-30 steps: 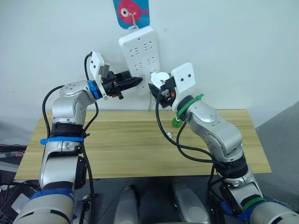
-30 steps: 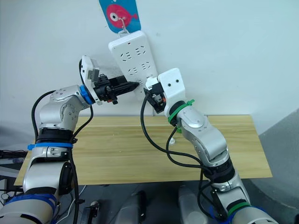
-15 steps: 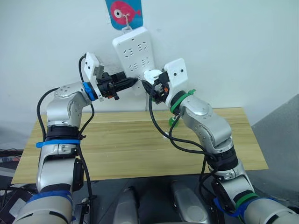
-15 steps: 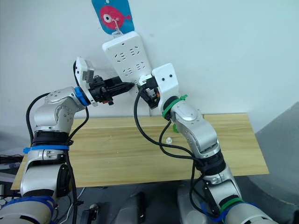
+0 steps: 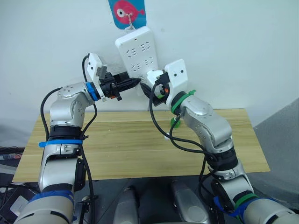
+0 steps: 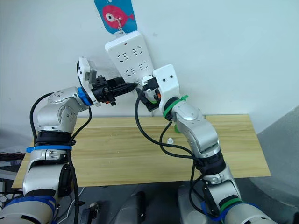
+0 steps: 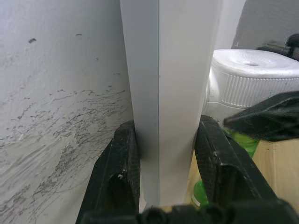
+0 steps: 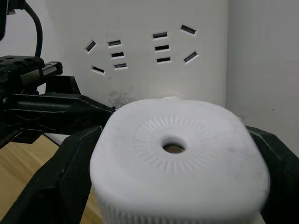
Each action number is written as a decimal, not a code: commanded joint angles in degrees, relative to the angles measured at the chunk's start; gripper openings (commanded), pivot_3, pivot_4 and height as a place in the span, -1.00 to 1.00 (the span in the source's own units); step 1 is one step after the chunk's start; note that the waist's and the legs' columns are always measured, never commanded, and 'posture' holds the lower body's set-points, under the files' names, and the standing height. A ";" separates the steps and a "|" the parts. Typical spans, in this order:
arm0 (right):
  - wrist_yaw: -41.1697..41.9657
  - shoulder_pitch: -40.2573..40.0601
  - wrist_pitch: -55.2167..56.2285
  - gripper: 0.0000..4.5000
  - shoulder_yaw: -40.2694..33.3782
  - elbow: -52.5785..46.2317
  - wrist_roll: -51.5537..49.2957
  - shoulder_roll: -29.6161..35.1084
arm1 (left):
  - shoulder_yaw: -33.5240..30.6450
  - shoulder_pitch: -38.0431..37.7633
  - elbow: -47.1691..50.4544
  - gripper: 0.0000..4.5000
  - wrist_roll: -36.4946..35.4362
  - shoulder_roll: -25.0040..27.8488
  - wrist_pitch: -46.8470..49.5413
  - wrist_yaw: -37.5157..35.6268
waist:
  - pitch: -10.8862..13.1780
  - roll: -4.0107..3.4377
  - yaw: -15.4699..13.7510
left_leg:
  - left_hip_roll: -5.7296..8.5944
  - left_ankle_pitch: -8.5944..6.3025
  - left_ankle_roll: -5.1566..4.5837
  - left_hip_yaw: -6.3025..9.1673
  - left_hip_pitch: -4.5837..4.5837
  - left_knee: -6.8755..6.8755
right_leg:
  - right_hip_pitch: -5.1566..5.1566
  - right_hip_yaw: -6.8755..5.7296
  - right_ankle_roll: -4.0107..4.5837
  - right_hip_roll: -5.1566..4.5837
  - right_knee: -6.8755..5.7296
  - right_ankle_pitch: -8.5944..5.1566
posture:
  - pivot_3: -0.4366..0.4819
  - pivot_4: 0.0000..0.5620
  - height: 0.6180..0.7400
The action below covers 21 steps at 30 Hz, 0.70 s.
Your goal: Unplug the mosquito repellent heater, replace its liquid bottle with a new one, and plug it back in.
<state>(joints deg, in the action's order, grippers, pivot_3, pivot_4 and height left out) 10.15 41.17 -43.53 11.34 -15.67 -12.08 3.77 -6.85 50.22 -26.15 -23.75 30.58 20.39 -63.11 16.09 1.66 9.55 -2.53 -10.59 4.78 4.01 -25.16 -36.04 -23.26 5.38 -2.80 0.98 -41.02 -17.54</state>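
The white mosquito repellent heater is held up against the lower right edge of the white wall power strip. My right gripper is opening around it. A green liquid bottle hangs under the heater. My left gripper is shut on the strip's lower edge, with one finger on each face. A second green bottle stands on the table, partly hidden behind my right forearm. I cannot tell which bottle is the new one.
The strip hangs on the white wall under a blue card with a pink fish. A small white cap lies on the wooden table near the standing bottle.
The camera has shifted. My right gripper has opened wider around the heater, which has stayed at the strip. The left gripper has kept its hold on the strip.
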 commanded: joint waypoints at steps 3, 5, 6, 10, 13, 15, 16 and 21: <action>0.85 -4.49 -4.88 1.00 -0.65 -13.36 -2.62 1.08 | -2.82 1.32 -1.57 -0.39 0.35 0.35 -2.32 4.66 | 0.00 0.00 0.02 | 0.05 0.01 0.01 -0.01 0.00 -0.03 | 0.00 0.02 0.00 -0.01 -0.04 0.00 | -0.51 -0.23 0.75; 1.11 -5.75 -6.53 1.00 -0.87 -15.70 -3.37 1.57 | -3.46 1.98 -2.70 -0.39 0.12 0.47 -2.68 5.53 | 0.00 0.00 0.01 | 0.03 0.02 0.03 0.03 0.03 -0.03 | 0.00 -0.02 0.00 0.04 -0.09 0.00 | -0.50 -0.22 0.75; 1.24 -6.24 -7.25 1.00 -1.03 -16.56 -3.73 1.87 | -3.67 2.35 -3.36 -0.39 0.24 0.63 -2.88 6.14 | 0.00 0.00 0.01 | 0.02 0.02 0.03 0.05 0.03 -0.03 | 0.00 -0.03 0.00 0.05 -0.09 0.00 | -0.50 -0.22 0.75; 1.48 -7.10 -8.62 1.00 -1.83 -17.69 -4.42 2.53 | -3.65 3.19 -4.98 0.16 0.82 1.11 -4.57 6.93 | 0.00 0.01 0.00 | 0.03 0.03 0.03 0.05 0.02 -0.03 | 0.00 -0.03 0.00 0.06 -0.08 0.00 | -0.49 -0.21 0.75; 1.30 -7.26 -8.67 1.00 -2.35 -17.58 -4.64 2.37 | -3.65 3.53 -6.38 0.55 1.42 1.53 -6.14 7.40 | 0.00 0.01 -0.05 | 0.02 0.03 0.03 0.09 0.02 0.02 | -0.01 -0.10 0.00 0.06 -0.07 0.00 | -0.49 -0.22 0.75; 1.24 -7.28 -8.57 1.00 -2.56 -17.47 -4.88 2.11 | -3.57 3.39 -6.73 0.77 1.60 1.95 -6.92 7.30 | 0.00 0.01 -0.07 | 0.02 0.07 0.07 0.12 0.02 -0.01 | 0.00 -0.12 0.00 0.06 -0.12 0.00 | -0.49 -0.22 0.75; 1.27 -7.29 -8.53 1.00 -2.62 -17.42 -4.95 2.06 | -3.49 3.34 -6.83 0.89 1.60 2.06 -7.18 7.28 | 0.00 0.01 -0.06 | 0.02 0.13 0.09 0.13 0.03 -0.01 | 0.00 -0.13 0.00 0.06 -0.12 0.00 | -0.49 -0.22 0.75; 1.78 -7.60 -8.83 1.00 -2.11 -18.16 -5.43 3.16 | -4.28 0.95 -5.11 0.99 1.86 4.38 -7.92 8.08 | 0.00 0.01 0.01 | -0.05 0.25 -0.01 0.15 0.04 0.00 | 0.00 -0.10 0.01 0.20 -0.13 0.02 | -0.49 -0.22 0.75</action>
<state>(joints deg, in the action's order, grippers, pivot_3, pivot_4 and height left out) 11.40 33.70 -52.77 10.09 -31.09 -17.02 6.63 -6.50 50.63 -31.12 -23.09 31.42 14.21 -59.68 16.09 1.67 9.56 -2.59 -10.34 4.77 4.16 -25.12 -36.02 -23.26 5.27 -2.78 1.19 -41.16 -17.51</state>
